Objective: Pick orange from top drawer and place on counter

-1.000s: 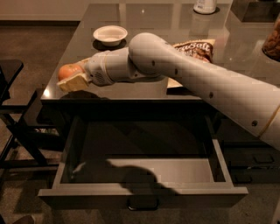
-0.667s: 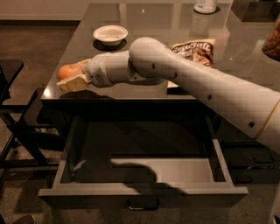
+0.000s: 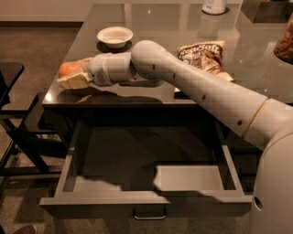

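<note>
only one readable print: pale lettering, seemingly "sea salt", on the snack bag (image 3: 203,55), lying on the counter (image 3: 160,18) well apart from the fingers (image 3: 73,82), behind the forearm. gripper (image 3: 71,75) over the counter's front corner, clamped round the orange (image 3: 68,68).

Dull brown floor (image 3: 41,45) spreads left of the counter (image 3: 151,23); a black chair (image 3: 8,75) stands close by that left edge. A pale wall strip (image 3: 41,9) runs beyond its far edge. My gripper (image 3: 73,78), clasping the orange (image 3: 68,69), sits over its front-left corner.
</note>
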Tool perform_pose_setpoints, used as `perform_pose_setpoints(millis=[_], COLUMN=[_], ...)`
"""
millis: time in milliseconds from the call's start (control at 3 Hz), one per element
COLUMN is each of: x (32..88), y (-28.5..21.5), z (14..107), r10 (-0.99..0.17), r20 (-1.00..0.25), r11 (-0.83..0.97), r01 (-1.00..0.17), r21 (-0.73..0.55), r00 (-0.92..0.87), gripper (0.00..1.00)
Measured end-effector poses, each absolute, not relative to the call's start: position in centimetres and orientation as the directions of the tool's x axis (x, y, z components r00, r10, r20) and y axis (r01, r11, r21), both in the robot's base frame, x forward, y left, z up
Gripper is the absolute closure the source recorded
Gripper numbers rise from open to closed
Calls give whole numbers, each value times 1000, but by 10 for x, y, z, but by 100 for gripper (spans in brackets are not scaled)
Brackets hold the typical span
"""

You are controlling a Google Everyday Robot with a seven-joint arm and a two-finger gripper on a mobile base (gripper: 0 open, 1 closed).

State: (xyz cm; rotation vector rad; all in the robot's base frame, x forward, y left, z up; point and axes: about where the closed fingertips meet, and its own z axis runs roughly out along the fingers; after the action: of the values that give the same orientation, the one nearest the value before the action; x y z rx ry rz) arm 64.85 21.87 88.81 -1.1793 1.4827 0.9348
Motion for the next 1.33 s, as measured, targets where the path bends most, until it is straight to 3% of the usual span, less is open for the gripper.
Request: perform_pose_setpoints(millis=[1333], x=[657], y=[232], z=[857], r10=[-229], r20=[-971], r11=[265], r01=[-964], r21=[7], r00=[-70], gripper=[100])
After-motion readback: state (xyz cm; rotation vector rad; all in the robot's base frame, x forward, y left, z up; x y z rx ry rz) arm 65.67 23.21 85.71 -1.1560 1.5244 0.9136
